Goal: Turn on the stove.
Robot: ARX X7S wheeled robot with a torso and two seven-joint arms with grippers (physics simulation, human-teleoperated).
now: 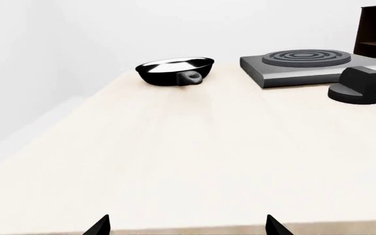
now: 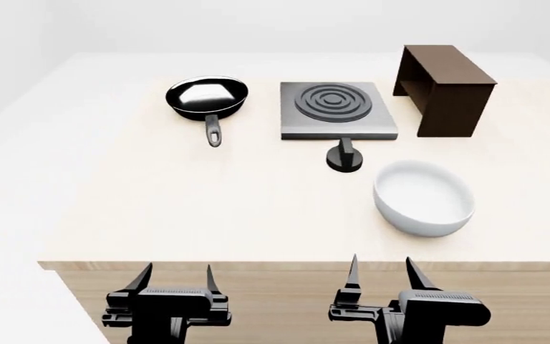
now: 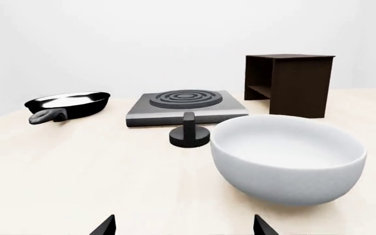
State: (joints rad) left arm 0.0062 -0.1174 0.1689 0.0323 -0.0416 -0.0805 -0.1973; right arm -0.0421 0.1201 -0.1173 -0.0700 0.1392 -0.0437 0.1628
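Note:
The stove (image 2: 337, 111) is a flat grey slab with dark burner rings at the back middle of the wooden table. Its black round knob (image 2: 345, 156) stands just in front of it. Both show in the left wrist view, stove (image 1: 312, 66) and knob (image 1: 356, 86), and in the right wrist view, stove (image 3: 184, 106) and knob (image 3: 189, 132). My left gripper (image 2: 174, 279) and right gripper (image 2: 380, 274) are open and empty at the table's front edge, far from the knob. Only the fingertips (image 1: 100, 226) (image 3: 106, 226) show in the wrist views.
A black frying pan (image 2: 207, 98) sits left of the stove, handle toward me. A dark brown box-shelf (image 2: 444, 87) stands at the back right. A white bowl (image 2: 424, 197) sits in front of the knob, to its right, between my right gripper and the stove.

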